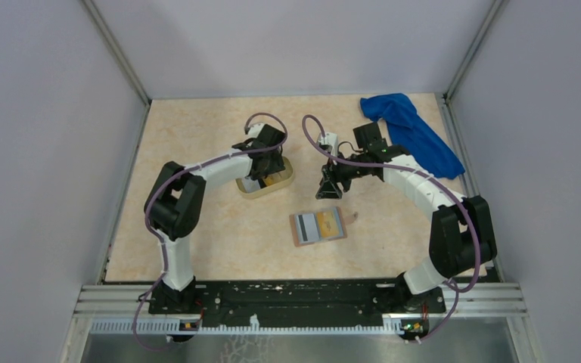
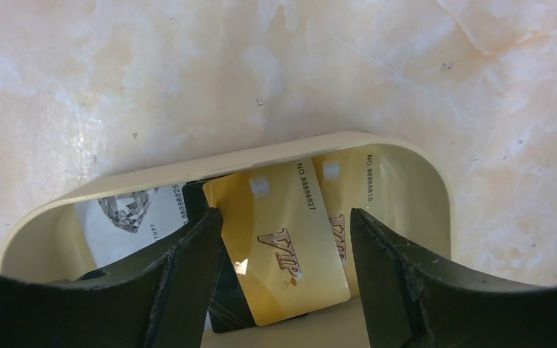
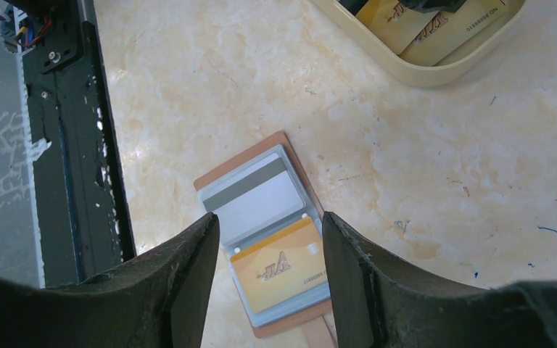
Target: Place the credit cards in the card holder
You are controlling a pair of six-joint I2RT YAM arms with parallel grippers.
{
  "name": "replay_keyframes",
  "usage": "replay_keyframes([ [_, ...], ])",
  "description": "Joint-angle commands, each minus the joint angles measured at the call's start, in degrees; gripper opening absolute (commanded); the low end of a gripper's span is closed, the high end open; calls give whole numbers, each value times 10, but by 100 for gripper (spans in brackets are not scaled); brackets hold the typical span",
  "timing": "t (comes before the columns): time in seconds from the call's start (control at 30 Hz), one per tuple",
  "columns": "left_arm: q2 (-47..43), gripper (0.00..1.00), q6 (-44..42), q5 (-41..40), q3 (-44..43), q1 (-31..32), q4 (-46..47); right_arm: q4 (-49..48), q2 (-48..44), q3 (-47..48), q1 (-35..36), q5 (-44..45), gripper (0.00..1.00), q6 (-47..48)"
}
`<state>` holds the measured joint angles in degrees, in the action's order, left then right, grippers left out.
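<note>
The credit cards lie in a pale yellow tray [image 2: 406, 156]: a gold VIP card [image 2: 283, 246] on top, a second gold card [image 2: 342, 190], a white card [image 2: 134, 214] and a black card [image 2: 221, 308]. My left gripper [image 2: 286, 216] reaches into the tray, open, one finger on each side of the top gold card. I cannot tell if they touch it. The card holder [image 1: 318, 225] lies open on the table, with a gold card [image 3: 283, 268] and a white striped card [image 3: 257, 196] in its slots. My right gripper [image 3: 268, 217] hovers open behind the card holder [image 3: 221, 170], holding nothing.
A blue cloth [image 1: 412, 132] lies at the back right. The tray [image 1: 268, 185] sits left of centre, with the left gripper [image 1: 266, 170] over it. The right gripper [image 1: 330, 187] hangs between tray and card holder. The black base rail [image 3: 72, 145] runs along the near edge.
</note>
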<state>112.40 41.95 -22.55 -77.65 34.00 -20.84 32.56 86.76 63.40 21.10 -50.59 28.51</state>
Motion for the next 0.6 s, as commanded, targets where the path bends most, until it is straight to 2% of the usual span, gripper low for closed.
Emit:
replay_keyframes([
  [0.0,14,72,32,-10,-14,2,-54,-8,-24,12,-1,-8,54,12],
  [0.37,66,68,52,-1,-105,3,-195,-7,-33,12,-2,-13,54,12],
  [0.47,57,67,51,-9,-105,3,-204,-7,-37,11,-1,-18,54,12],
  [0.57,48,71,36,-20,-105,9,-203,-7,-40,11,-2,-22,54,12],
])
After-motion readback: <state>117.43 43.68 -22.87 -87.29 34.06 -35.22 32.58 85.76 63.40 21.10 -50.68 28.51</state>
